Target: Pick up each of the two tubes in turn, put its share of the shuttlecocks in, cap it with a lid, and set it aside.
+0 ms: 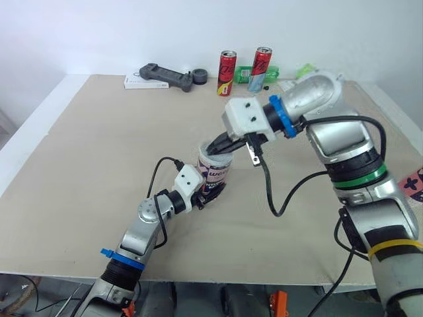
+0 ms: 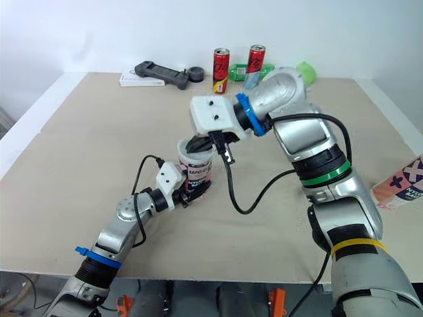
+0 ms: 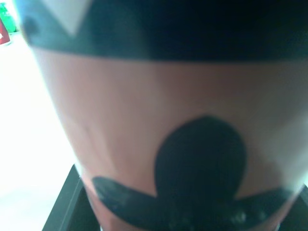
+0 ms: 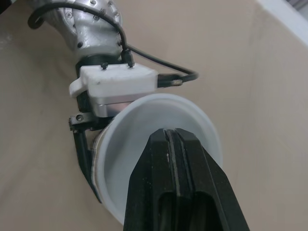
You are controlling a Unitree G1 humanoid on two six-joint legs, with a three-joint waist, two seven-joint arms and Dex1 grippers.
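A pink-and-white tube (image 1: 215,174) with black markings stands upright in the middle of the table, and my left gripper (image 1: 210,189) is shut on its lower part. Its wall (image 3: 144,120) sits right against the left wrist camera. A translucent white lid (image 4: 144,130) lies on the tube's top. My right gripper (image 1: 221,144) comes down onto it from the right, fingers shut together with their tips (image 4: 166,137) on the lid's middle. A second pink tube (image 2: 400,188) with dark crosses lies at the table's right edge.
Two red drink cans (image 1: 227,72) (image 1: 261,68) stand and a green bottle (image 1: 251,74) lies at the far edge. A black handheld device (image 1: 165,77) lies on a white box beside a small black ring (image 1: 199,77). Cables hang from both wrists.
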